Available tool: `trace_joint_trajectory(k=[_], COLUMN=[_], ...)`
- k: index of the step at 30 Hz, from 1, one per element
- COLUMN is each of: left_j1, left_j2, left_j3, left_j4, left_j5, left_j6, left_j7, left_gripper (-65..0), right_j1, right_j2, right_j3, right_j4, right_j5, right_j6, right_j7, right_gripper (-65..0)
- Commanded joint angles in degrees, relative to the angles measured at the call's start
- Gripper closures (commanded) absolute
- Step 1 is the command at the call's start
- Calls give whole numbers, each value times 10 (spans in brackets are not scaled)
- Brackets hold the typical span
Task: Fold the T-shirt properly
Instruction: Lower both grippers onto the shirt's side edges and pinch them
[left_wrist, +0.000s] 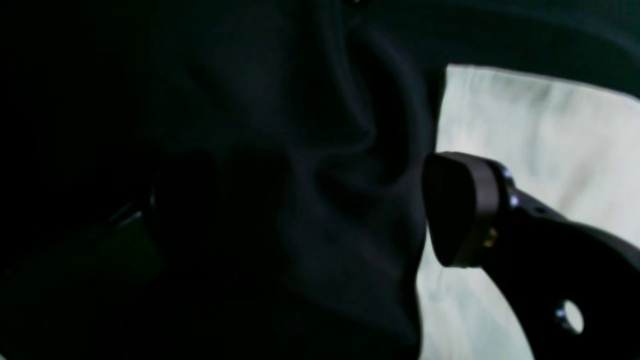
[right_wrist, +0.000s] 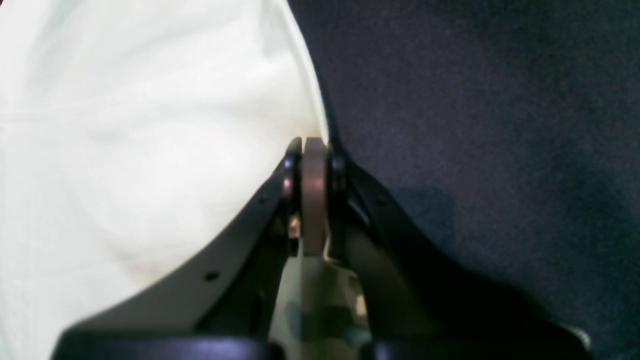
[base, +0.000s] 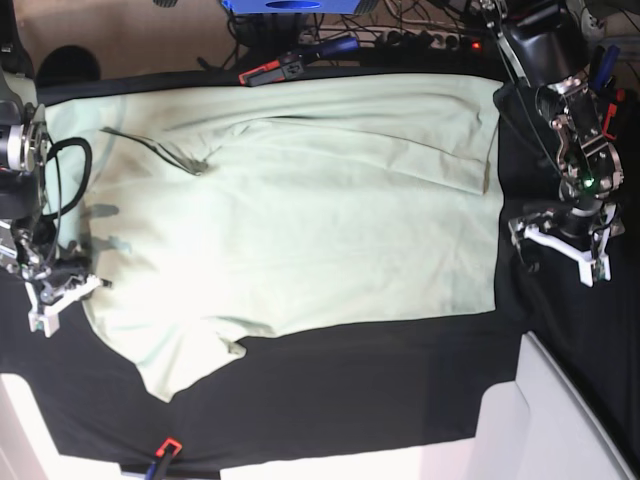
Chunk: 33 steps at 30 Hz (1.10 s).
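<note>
- Right pincer (right_wrist: 314, 150) is sitting with its jaws pressed fully together at the center of the right wrist view, right at the curved edge of the T-shirt (right_wrist: 150, 150); whether any fabric is caught between the jaws cannot be told.
- In the base view that same right pincer (base: 62, 290) is resting at the left edge of the frame, touching the lower left border of the pale mint-green T-shirt (base: 300, 220).
- Left pincer (base: 562, 240) is standing at the right of the base view, over the black cloth (base: 350, 380), just beside the shirt's right edge and not touching it.
- In the left wrist view the left pincer (left_wrist: 300, 210) is standing wide apart, gripping nothing: one finger (left_wrist: 460, 210) is showing right of center, the other is only a dark shape at the left.
- Between those fingers the black cloth (left_wrist: 310, 150) is lying in soft wrinkles, with the T-shirt (left_wrist: 540, 140) filling the right part of that frame.
- The T-shirt is lying spread out and mostly flat across the middle of the base view, covering most of the black cloth on the tabletop, with small creases in the upper left.
- Clamps are showing at the top center (base: 285, 68) and at the bottom left (base: 165, 452) of the base view.
</note>
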Motion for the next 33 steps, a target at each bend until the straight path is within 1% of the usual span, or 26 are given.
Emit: trace_joint_trajectory(k=[1,4,8,12,19,24,25,29,33], left_j1=[-18,-40,-75,-102,-136,-156,-158,-156,-162], left_j2=[-3,10,24,25,26,26,32,53,56], left_j3=[-1,-1,-1,-1,0,0,0,0,4], left_j4=[1,-24,-87,-150,-187,-248,-258,-238,-231], left_j5=[-3,-3,-3,0,2,3,3,3,3], left_j6=[4,4,4,5,5,5,5,5,5], left_j7=[-13,-13,-13,-16,-16,-16,-16,-16,-16], left_gripper=[-650,-650,-650,-650,-650,-650,-650,-650,-650], right_j1=[18,18,17,16,16,16,16,17,18], right_j2=[9,9,9,9,9,9,9,9,9], right_j3=[0,0,0,0,1,2,2,2,2], right_j4=[8,8,8,8,8,9,9,9,9], right_j5=[6,6,6,6,6,6,6,6,6], right_j6=[3,3,3,3,3,3,3,3,3], right_j7=[12,12,12,11,9,9,9,9,9], right_gripper=[-3,-3,-3,-3,-3,-3,-3,-3,-3])
